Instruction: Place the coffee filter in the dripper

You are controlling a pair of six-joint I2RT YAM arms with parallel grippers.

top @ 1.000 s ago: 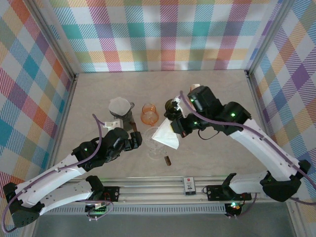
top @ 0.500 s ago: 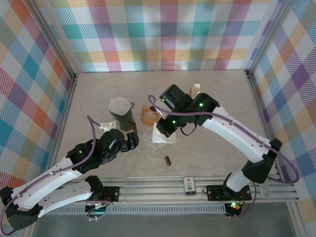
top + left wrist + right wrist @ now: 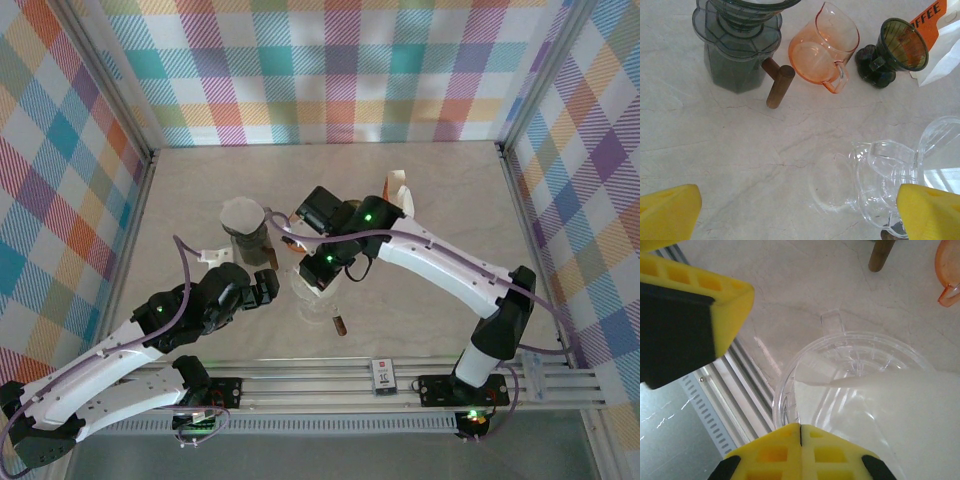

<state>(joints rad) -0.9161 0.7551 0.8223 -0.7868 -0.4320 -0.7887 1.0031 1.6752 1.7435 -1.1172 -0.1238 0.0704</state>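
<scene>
Currently your R gripper (image 3: pixel 800 435) is clenched on the coffee filter (image 3: pixel 890 425). Its yellow pads (image 3: pixel 765 450) meet at a seam w/ the white paper's edge pinched there. The filter lies across the mouth of the clear dripper (image 3: pixel 855 347), folded tip inside the rim; how deep it sits you can't tell.

In the top view the dripper stands near mid table (image 3: pixel 190 190), w/ the R wrist directly over it. Your L gripper (image 3: pixel 799 214) is released, jaws spread wide w/ nothing btwn them. It's well above the table at approx 9 o'clk of the dripper, just beside it; whether one pad touches the glass you can't tell.

Taking the clear dripper as centre:
- Smoked-grey brewer (image 3: pixel 735 50) at 10 o'clk, white paper in its top, wooden handle (image 3: pixel 777 85) pointing to approx 5 o'clk.
- Orange pitcher (image 3: pixel 822 50) at 12 o'clk, partly under the R arm.
- Small dark green dripper (image 3: pixel 900 47) just beside the pitcher, at its 3 o'clk in the L wrist view.
- Coffee bag (image 3: pixel 940 45) at approx 1 o'clk, well apart.
- Small brown piece (image 3: pixel 338 325) at 5 o'clk, near the dripper.
</scene>
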